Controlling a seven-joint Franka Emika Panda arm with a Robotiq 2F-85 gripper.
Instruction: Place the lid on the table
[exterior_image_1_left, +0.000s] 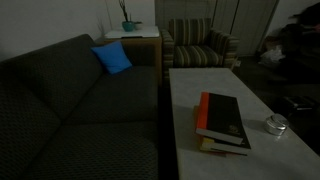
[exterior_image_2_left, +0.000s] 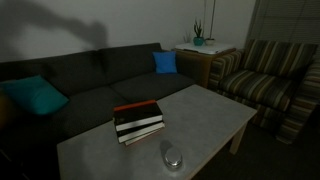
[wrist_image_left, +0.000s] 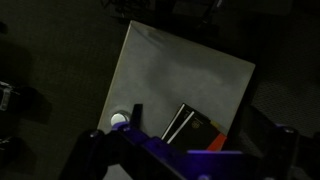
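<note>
The lid (exterior_image_1_left: 276, 124) is a small round shiny piece with a raised centre. It rests on the pale stone-like top of the long low table (exterior_image_1_left: 200, 85), near one long edge and beside the book stack. It also shows in the other exterior view (exterior_image_2_left: 172, 157) and in the wrist view (wrist_image_left: 119, 121). The table shows there too (exterior_image_2_left: 205, 115) (wrist_image_left: 170, 70). My gripper (wrist_image_left: 185, 162) hangs high above the table, its fingers wide apart with nothing between them. It does not show in the exterior views.
A red-and-black book stack (exterior_image_1_left: 222, 122) (exterior_image_2_left: 137, 120) (wrist_image_left: 195, 128) lies next to the lid. A dark sofa (exterior_image_1_left: 80, 100) with blue cushions (exterior_image_1_left: 112, 58) runs along the table. A striped armchair (exterior_image_2_left: 265, 75) and a side table with a plant (exterior_image_1_left: 130, 28) stand beyond.
</note>
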